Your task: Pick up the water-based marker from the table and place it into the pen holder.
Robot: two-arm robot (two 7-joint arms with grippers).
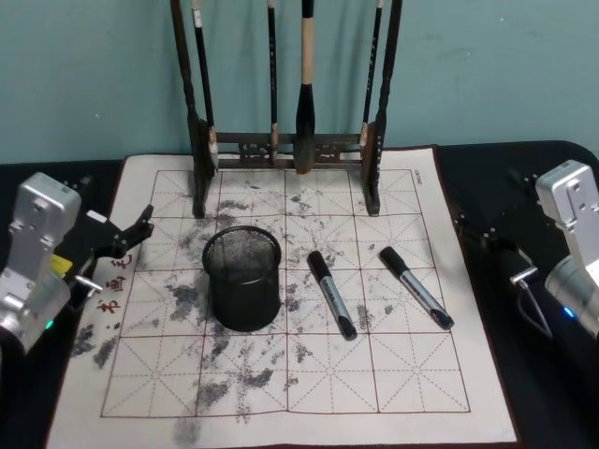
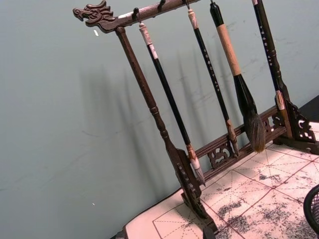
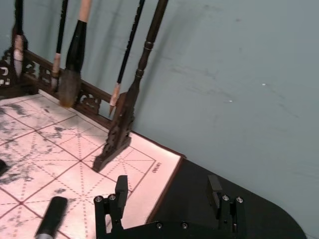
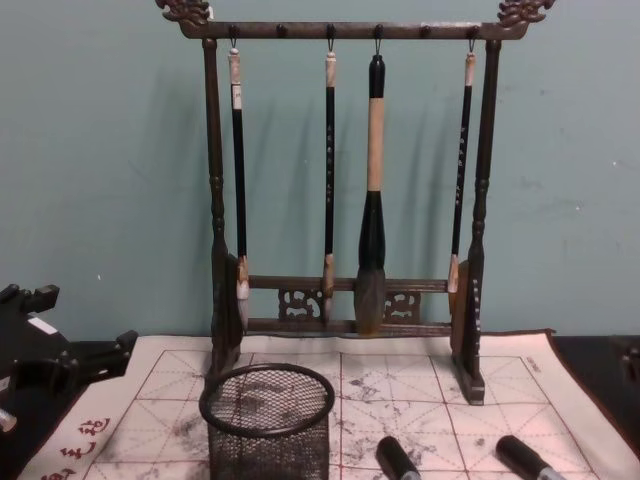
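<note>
On the white mat, just right of the pen holder [image 1: 241, 281], two markers lie apart. The outer marker [image 1: 416, 287] is the nearer to the right pincer [image 3: 168, 193], which hangs wide open and empty over the mat's right edge. Grasp across the barrel, clear of the inner marker [image 1: 332, 295], and lift above the holder's rim. The left pincer [image 1: 134, 236] sits open at the mat's left edge. The brush rack [image 1: 281, 150] closes off the back, while the dark surface [image 1: 552, 412] lies open.

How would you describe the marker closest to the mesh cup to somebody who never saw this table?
Find the white calligraphy mat with red grid lines, in front of the wooden brush rack. A black wire-mesh pen holder stands on it, and two black markers with grey barrels lie to its right. Yours is the marker nearer the holder; its twin lies farther right.
</note>
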